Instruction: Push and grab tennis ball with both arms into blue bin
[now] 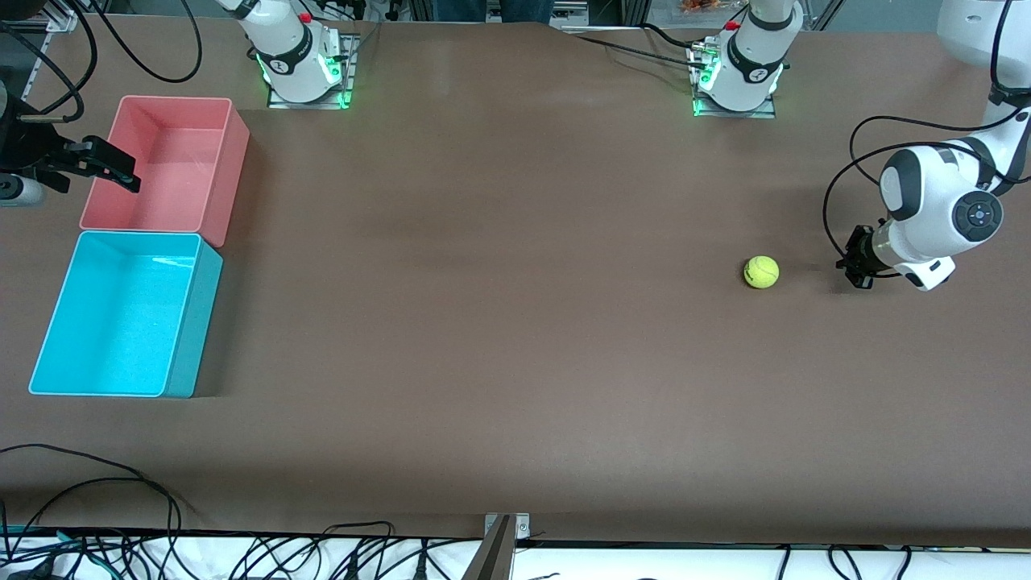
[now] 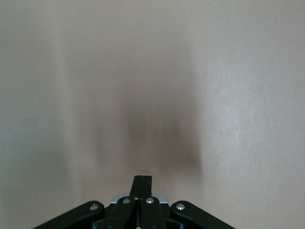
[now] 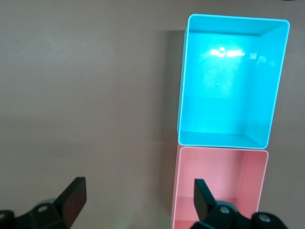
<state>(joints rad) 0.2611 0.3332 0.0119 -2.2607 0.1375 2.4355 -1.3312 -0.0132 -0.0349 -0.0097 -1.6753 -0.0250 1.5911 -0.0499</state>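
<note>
The yellow-green tennis ball [image 1: 761, 271] rests on the brown table toward the left arm's end. My left gripper [image 1: 854, 267] is low beside it, a short gap away and not touching, its fingers pressed together on nothing [image 2: 143, 177]; the ball does not show in the left wrist view. The blue bin [image 1: 193, 322] stands toward the right arm's end, with nothing in it [image 3: 181, 95]. My right gripper [image 1: 121, 171] hangs open over the outer edge of the pink bin, and nothing is between its fingers [image 3: 139, 191].
A pink bin [image 1: 229, 177] of like size touches the blue bin and lies farther from the front camera [image 3: 219, 176]. A wide stretch of bare table separates the ball from the bins. Cables [image 1: 242, 556] run along the table's front edge.
</note>
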